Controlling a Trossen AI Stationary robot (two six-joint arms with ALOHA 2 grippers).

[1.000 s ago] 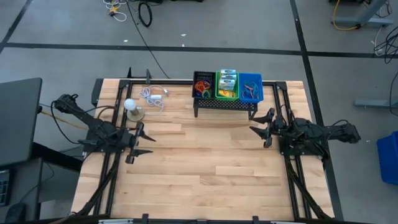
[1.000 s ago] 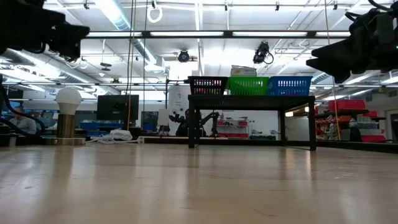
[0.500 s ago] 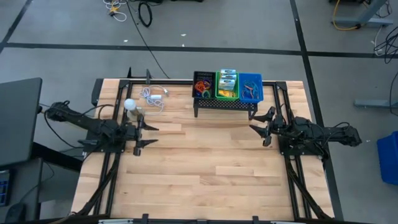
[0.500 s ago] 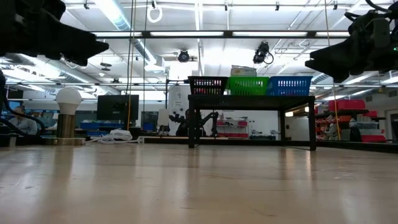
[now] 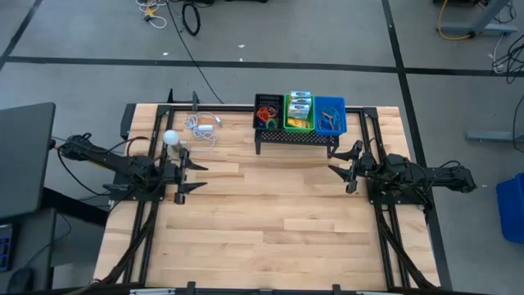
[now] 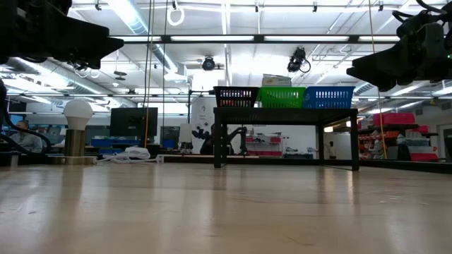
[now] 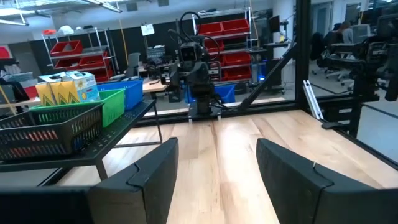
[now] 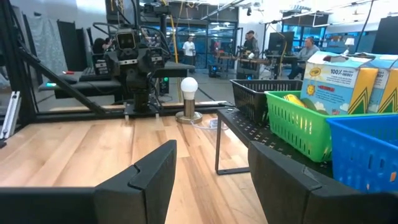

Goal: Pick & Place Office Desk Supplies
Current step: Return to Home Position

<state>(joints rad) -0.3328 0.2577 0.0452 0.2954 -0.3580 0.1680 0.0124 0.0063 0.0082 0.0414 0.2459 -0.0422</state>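
Three small baskets stand in a row on a black stand (image 5: pixel 296 139) at the table's far edge. The black basket (image 5: pixel 268 112) holds coloured loops, and the green basket (image 5: pixel 299 115) holds yellow crayon boxes (image 7: pixel 65 87), which stand up out of it. The blue basket (image 5: pixel 331 115) has a few loops in it. My left gripper (image 5: pixel 196 177) hangs open above the table's left side, pointing level toward the right. Right of the stand, my right gripper (image 5: pixel 341 164) hangs open, pointing level toward the left. Both are clear of the baskets, with nothing between their fingers.
A white ball on a short post (image 5: pixel 171 138) stands at the far left. A white coiled cable (image 5: pixel 202 127) lies beside it. Black frame rails run along both table sides. The bare wooden top (image 5: pixel 270 221) stretches from the stand to the near edge.
My left gripper has swung toward the table's far edge and turned to point more squarely across the table toward the right. It has stayed open. My right gripper has kept its place.
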